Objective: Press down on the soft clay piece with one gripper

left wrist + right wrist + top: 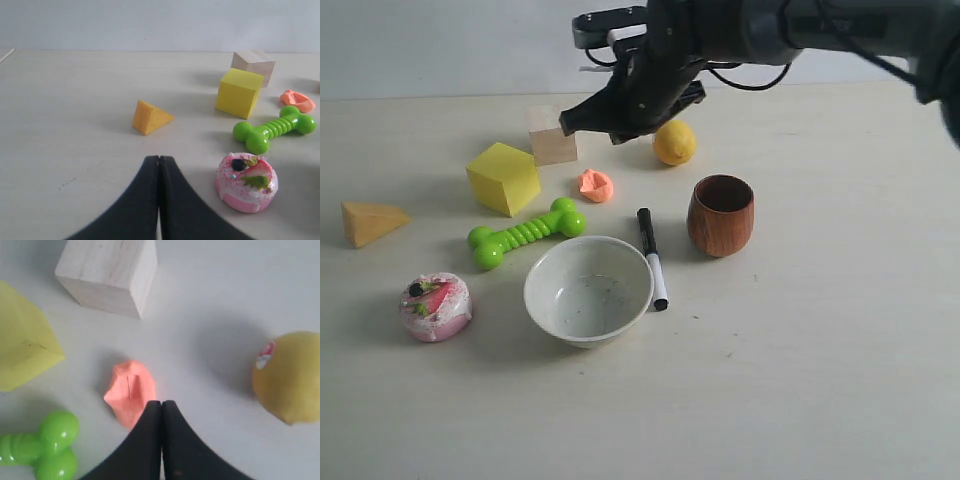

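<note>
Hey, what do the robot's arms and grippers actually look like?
Both grippers are matte black: the left gripper and right gripper each show two smooth fingers that curve and taper to thin tips. The right arm is thick and dark, with looping black cables.

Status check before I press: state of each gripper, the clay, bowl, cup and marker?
soft clay piece: creased lump, nothing touching it
right gripper: shut, raised, not on the soft clay piece
left gripper: shut, holding nothing
white bowl: upright, empty
wooden cup: upright, looks empty
marker: capped, lying flat
</note>
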### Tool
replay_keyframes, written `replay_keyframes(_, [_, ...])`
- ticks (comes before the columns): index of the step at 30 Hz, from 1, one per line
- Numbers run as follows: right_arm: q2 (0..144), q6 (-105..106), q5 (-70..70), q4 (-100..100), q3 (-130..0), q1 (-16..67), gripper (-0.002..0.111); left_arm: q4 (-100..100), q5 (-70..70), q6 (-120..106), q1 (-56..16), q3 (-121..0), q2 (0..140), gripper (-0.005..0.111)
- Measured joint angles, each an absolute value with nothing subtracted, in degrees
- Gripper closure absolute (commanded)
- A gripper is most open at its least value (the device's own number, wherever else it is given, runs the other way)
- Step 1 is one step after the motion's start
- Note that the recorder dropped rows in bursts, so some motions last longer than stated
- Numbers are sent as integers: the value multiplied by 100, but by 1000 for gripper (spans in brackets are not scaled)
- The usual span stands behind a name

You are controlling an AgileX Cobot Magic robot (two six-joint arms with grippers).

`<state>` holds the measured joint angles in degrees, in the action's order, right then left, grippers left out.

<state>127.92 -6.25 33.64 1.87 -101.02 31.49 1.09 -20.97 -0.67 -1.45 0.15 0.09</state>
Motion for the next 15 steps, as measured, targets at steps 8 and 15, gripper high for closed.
replay_keyframes(8, [10437,-614,2447,587,-7585,2954,108,109,-2097,-67,-145,15,9,107])
replay_keyframes(15, [8499,-898,2817,504,-6769,2954,108,109,-2097,-67,-145,15,9,107])
